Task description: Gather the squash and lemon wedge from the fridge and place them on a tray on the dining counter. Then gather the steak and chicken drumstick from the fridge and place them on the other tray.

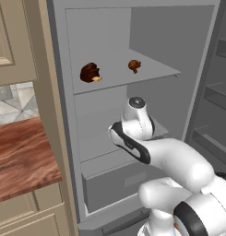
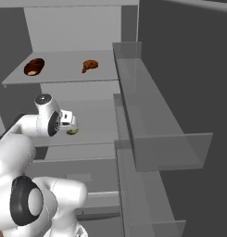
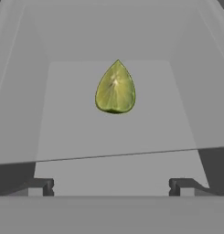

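The grey fridge [image 1: 105, 32] stands open. A small yellow-green lemon wedge [image 3: 115, 87] lies on its middle shelf, cut face up, and peeks out beside the hand [image 2: 72, 132]. My gripper [image 3: 111, 186] is open wide, short of the wedge and apart from it, reaching in over the shelf's front edge. One shelf higher lie the dark brown steak [image 1: 90, 73] [image 2: 34, 66] and the smaller chicken drumstick [image 1: 134, 65] [image 2: 90, 65]. The squash and both trays are out of view.
Clear door shelves [image 2: 154, 115] jut out on the right, close to the arm. A reddish wood-grain counter top [image 1: 22, 156] and beige panelled cabinets [image 1: 8, 37] flank the fridge on the left. A closed drawer [image 1: 119, 182] sits at the fridge's bottom.
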Tool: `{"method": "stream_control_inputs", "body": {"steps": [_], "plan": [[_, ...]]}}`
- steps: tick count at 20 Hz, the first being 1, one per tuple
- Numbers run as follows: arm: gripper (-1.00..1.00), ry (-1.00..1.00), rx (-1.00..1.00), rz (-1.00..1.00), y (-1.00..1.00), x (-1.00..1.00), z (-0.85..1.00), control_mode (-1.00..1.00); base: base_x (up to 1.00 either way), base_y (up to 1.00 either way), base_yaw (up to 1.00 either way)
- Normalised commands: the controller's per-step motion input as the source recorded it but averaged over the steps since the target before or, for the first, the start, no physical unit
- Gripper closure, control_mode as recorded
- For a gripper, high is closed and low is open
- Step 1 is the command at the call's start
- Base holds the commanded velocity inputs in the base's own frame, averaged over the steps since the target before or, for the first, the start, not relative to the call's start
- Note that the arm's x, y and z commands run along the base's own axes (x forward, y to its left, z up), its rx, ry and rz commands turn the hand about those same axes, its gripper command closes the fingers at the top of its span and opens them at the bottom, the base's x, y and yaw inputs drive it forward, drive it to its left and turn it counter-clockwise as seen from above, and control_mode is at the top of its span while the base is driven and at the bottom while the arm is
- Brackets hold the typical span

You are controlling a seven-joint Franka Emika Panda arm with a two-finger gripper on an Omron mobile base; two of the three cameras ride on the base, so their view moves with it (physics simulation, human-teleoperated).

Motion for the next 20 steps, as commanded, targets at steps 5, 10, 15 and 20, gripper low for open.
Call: {"method": "stream_control_inputs", "body": {"steps": [5,10,15,20], "plan": [[-1.00,0.06,-0.01,-0.01,0.10,0.41,-0.19,-1.00,0.00,0.00,0.00],[-1.00,0.07,-0.02,-0.01,0.00,0.34,-0.16,-1.00,0.00,0.00,0.00],[-1.00,0.06,-0.02,0.00,0.00,0.33,-0.20,-1.00,0.00,0.00,0.00],[-1.00,0.05,-0.02,0.00,0.00,0.31,-0.21,-1.00,0.00,0.00,0.00]]}}
